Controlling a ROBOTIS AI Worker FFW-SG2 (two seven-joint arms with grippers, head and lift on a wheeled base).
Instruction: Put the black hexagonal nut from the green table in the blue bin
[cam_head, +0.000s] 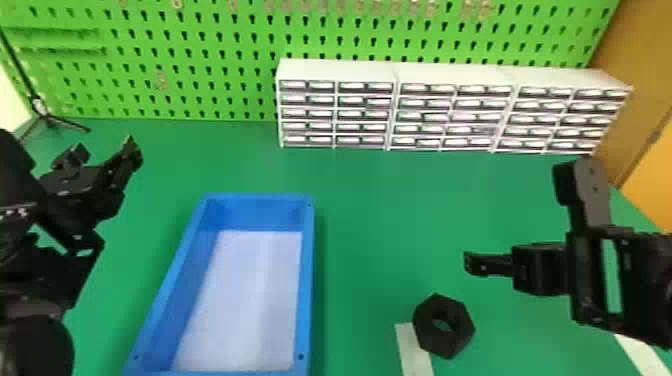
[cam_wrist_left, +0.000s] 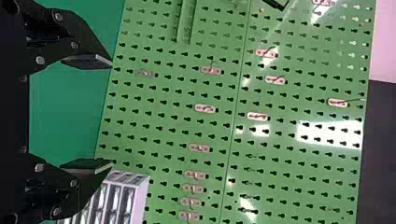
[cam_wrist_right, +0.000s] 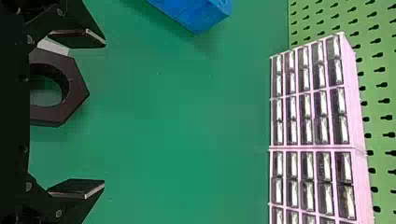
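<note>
At lower right lies one black hexagonal nut; at lower left, one blue bin; left gripper and right gripper both have fingers parted.

1. Centre of the head view: a broad stretch of green table lies between the blue bin and the right gripper, wide enough for a gripper to pass.
2. Lower left of centre: the bin's raised walls block a low sideways path; its top is open.
3. Upper right: a white drawer unit bars the back.
4. Left edge: the left gripper takes up room.
</note>
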